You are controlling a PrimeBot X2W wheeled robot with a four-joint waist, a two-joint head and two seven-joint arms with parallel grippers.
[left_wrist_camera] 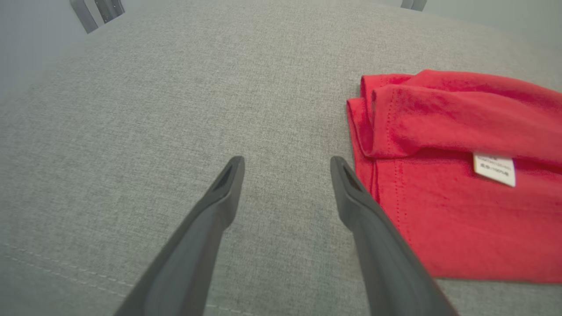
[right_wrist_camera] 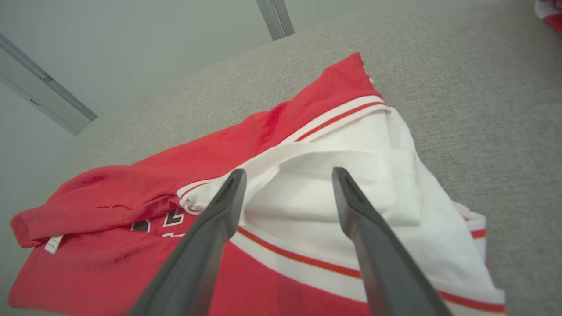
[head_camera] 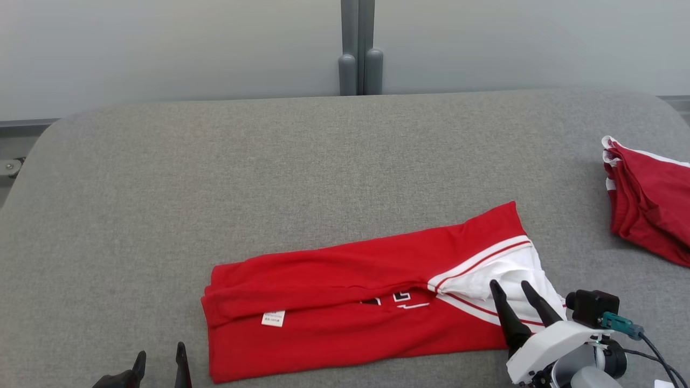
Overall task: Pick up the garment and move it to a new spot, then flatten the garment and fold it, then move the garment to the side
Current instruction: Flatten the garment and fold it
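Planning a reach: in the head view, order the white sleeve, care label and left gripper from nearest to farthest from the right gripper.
1. White sleeve, at the fingertips of the right gripper.
2. Care label, leftward along the garment.
3. Left gripper, past the garment's left end.

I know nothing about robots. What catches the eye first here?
The bright red folded garment with white striped trim lies across the near part of the grey fabric-covered table. The right claw, open, points at its white end, while the left claw sits open beside its other end. A pile of similar red cloth sits at the table's right edge.
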